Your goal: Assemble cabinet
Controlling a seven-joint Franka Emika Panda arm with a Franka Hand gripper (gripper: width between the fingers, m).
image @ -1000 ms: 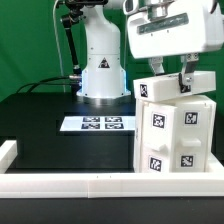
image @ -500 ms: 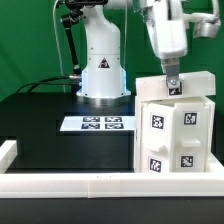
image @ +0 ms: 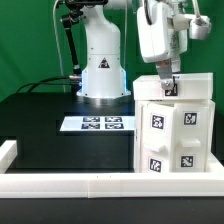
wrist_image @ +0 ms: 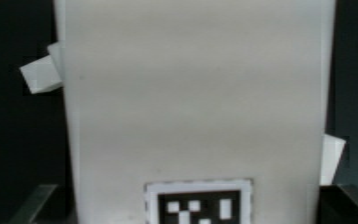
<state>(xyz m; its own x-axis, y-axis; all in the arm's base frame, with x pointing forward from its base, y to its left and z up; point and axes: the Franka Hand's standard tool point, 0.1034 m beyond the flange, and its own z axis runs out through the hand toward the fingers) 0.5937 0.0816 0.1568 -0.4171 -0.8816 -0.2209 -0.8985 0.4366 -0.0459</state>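
The white cabinet (image: pixel 176 132) stands at the exterior view's right, with black-and-white tags on its front. Its top panel (image: pixel 196 88) lies across it, with one tag facing the camera. My gripper (image: pixel 168 88) reaches down from above and is shut on this top panel. In the wrist view the top panel (wrist_image: pixel 190 100) fills the picture as a long white face with a tag at its near end. My gripper (wrist_image: pixel 190 205) has a dark finger (wrist_image: pixel 34 205) at each side edge of the panel. A small white piece (wrist_image: pixel 44 72) shows beside the panel.
The marker board (image: pixel 98 123) lies flat on the black table in front of the robot base (image: pixel 100 68). White border rails run along the front (image: pixel 90 184) and the exterior view's left (image: pixel 8 150). A green backdrop stands behind.
My gripper has turned about its vertical axis over the cabinet. The top panel has turned with it and now lies level, with one tag facing the camera.
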